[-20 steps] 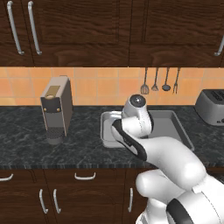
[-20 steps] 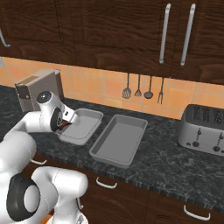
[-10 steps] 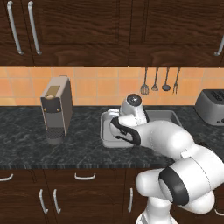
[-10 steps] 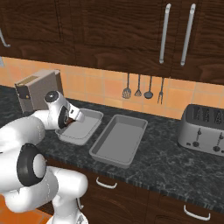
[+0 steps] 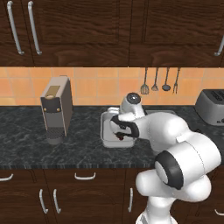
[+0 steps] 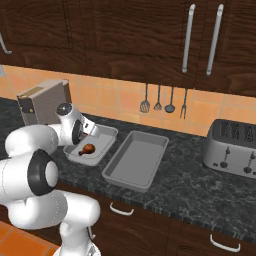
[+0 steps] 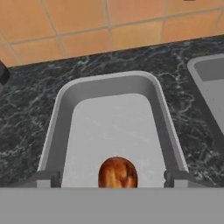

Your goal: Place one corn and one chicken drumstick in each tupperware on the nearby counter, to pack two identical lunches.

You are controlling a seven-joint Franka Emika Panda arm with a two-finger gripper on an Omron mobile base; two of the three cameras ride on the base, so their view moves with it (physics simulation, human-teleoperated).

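Observation:
A glossy brown-orange chicken drumstick [image 6: 87, 148] lies on the floor of the shorter grey tupperware [image 6: 106, 137] on the dark marbled counter [image 6: 185, 180]. My gripper [image 6: 89, 134] hangs just above it, open. In the hand view the fingertips [image 7: 46, 178] stand wide apart on either side of the drumstick [image 7: 117, 173], near the front end of the tray [image 7: 109, 78]. The longer tupperware [image 6: 135, 162] sits empty just to the right. From the left base view my hand [image 5: 120, 131] covers much of the short tray [image 5: 107, 127]. The corn is out of view.
A brown coffee machine [image 5: 56, 109] stands on the counter left of the trays. A silver toaster [image 6: 235, 150] is at the far right. Utensils [image 6: 162, 102] hang on the orange tiled wall behind. Dark wall cabinets [image 6: 150, 35] hang overhead.
The jaws have opened wide and let go of the drumstick, which now rests in the shorter tray. The hand came a little lower over that tray.

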